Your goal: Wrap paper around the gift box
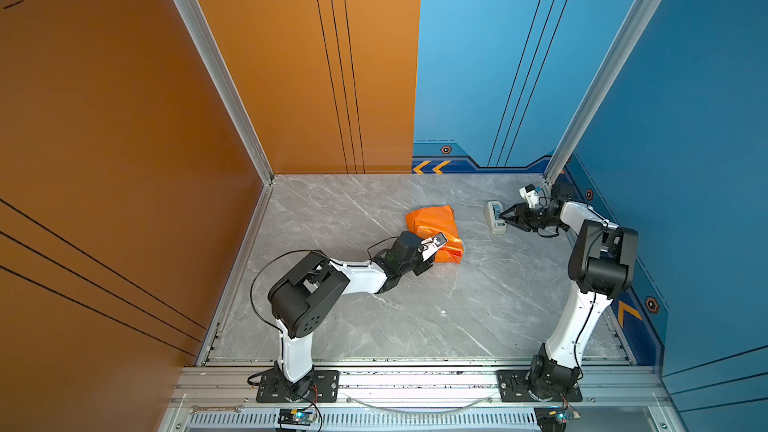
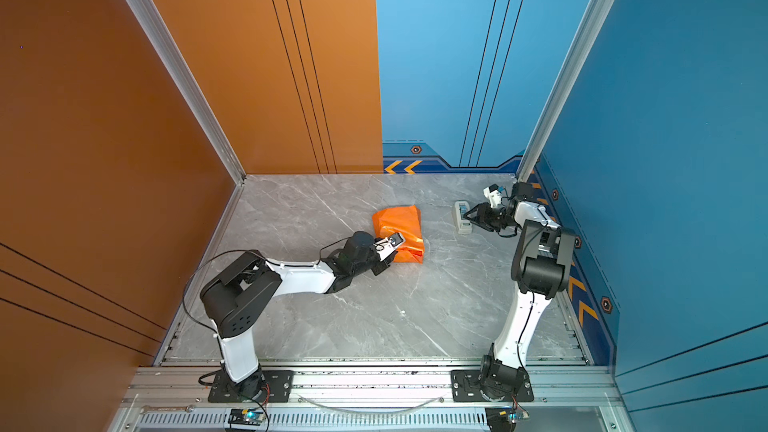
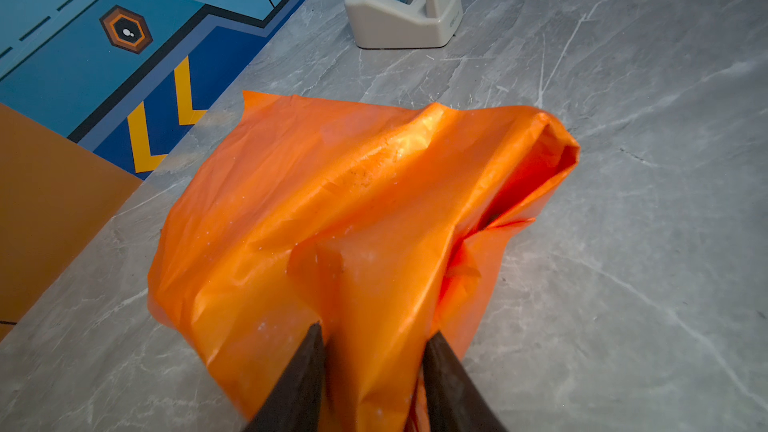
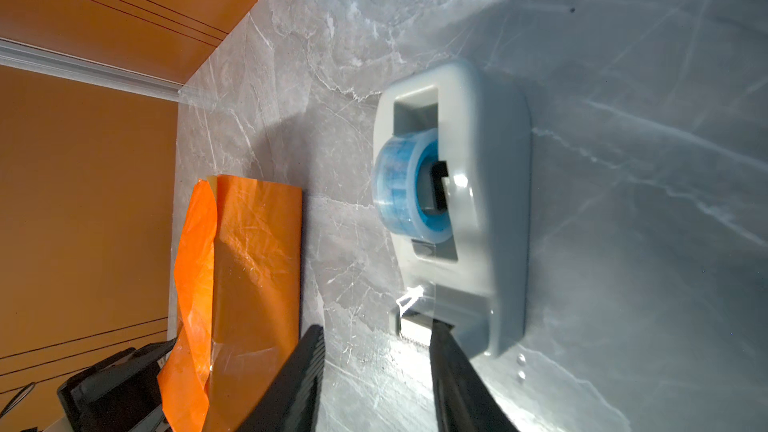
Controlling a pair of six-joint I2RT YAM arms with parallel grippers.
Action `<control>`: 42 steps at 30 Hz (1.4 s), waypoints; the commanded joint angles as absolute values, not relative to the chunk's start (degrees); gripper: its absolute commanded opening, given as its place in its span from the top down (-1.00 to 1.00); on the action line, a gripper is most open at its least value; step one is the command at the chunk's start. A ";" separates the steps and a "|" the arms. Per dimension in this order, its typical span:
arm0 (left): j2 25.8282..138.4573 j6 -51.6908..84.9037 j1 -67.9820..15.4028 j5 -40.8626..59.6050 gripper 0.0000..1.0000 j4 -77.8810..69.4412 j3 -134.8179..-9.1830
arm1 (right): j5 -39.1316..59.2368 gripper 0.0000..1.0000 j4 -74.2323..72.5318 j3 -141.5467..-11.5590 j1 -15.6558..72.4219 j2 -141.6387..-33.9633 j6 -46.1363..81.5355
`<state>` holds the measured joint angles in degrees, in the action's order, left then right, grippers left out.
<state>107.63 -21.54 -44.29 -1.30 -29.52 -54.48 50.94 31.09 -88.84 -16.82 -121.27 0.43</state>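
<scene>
Orange glossy creased paper [image 1: 432, 224], mid-table, hides the gift box; left gripper [image 3: 374, 330] pinches its near end. Right gripper [image 4: 376, 326], jaws spread at the white-grey plastic tape dispenser [image 4: 490, 201], should nip the tape tab squarely.

One paper [image 1: 432, 224], one tape dispenser [image 1: 494, 218], one wrench [image 1: 216, 409].

Both top views look steeply down from high above the near edge of the marble table [image 1: 374, 317], sharing almost all of it. The left wrist camera sits close over the paper [image 3: 353, 209], facing the tape dispenser [image 3: 403, 14] farther off. The right wrist camera looks closely onto that dispenser, the paper beyond it.
</scene>
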 commanded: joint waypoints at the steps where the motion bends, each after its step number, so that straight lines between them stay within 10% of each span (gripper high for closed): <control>1: 112.69 -19.16 -43.43 0.25 0.21 -16.13 -52.28 | 52.59 0.11 36.03 -91.21 -16.66 -123.00 -2.80; 42: 111.97 -19.68 -42.54 0.65 0.21 -16.13 -51.86 | 56.19 0.29 47.05 -106.52 -15.57 -136.10 -6.32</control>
<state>107.59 -21.50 -43.81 -0.10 -29.54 -54.46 55.33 44.53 -105.60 -15.81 -134.19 -5.19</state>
